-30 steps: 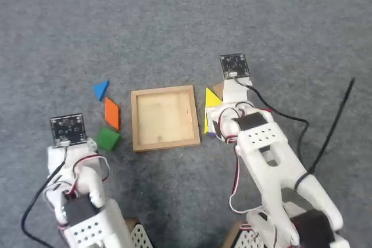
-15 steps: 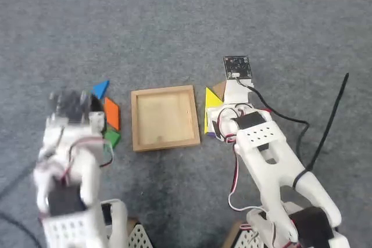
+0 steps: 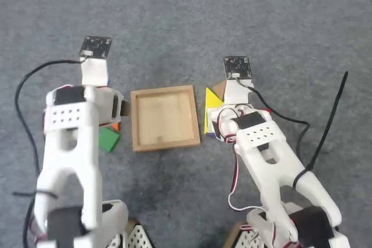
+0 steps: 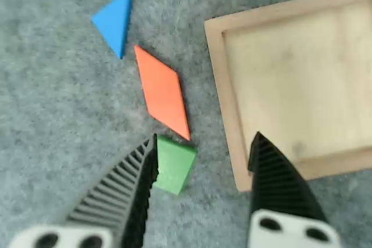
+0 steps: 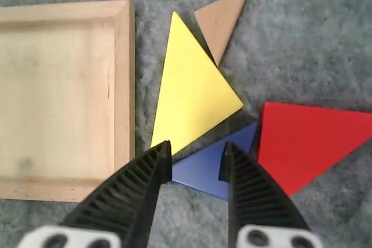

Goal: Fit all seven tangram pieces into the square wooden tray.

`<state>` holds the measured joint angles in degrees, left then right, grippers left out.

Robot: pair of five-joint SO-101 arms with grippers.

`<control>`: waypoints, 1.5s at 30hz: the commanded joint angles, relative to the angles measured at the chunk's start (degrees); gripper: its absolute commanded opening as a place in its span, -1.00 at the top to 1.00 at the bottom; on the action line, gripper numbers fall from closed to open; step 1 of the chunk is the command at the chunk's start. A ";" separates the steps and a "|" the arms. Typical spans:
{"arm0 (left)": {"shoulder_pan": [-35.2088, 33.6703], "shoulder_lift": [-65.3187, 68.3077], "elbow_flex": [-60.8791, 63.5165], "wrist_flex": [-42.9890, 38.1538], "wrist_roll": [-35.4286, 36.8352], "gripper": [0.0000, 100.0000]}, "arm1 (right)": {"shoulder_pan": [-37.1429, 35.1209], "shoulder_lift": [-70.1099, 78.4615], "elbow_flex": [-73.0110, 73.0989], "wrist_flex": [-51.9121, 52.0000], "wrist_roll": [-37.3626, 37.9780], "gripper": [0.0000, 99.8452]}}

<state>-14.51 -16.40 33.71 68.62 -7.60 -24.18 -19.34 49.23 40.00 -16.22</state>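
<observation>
All seven pieces lie on the grey felt-covered table, none of them in the square wooden tray yet. The blue triangle, orange parallelogram and green square lie on one side of the tray. The large yellow triangle, small tan triangle, red triangle and dark blue piece lie on the other.

Your left end effector hangs with its jaws spread wide, over the gap between the green square and the tray's rim. Your right end effector is parted too, above the seam where yellow meets dark blue.

Expect the pieces to be thin, stiff, light wood lying flat, so there is little edge to catch. Pinch across two opposite edges, pressing the tips slightly into the felt. Take the parallelogram across its narrow width and each triangle from its long side towards the opposite corner. A light piece will probably skid or tip if one tip lands first.

The right fingers cover part of the dark blue piece, so its outline is uncertain. You cannot tell whether yellow overlaps it or merely touches. The red triangle's far corner is cut off. In the high view the arms hide most of the orange, red and dark blue pieces.
</observation>
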 commanded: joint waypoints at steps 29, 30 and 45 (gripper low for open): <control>-4.31 -18.11 18.07 -7.65 -9.05 0.50 | 0.57 7.08 -7.47 -2.15 -0.44 0.69; -5.10 -21.71 20.26 -9.05 -8.70 0.50 | 0.66 8.84 -8.97 -1.89 -0.44 0.69; -6.24 -19.25 34.51 -29.10 -10.29 0.50 | 0.04 19.03 -20.84 1.36 -3.34 0.30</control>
<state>-20.48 -37.85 70.90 40.40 -16.84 -24.18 -0.53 33.05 38.77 -18.77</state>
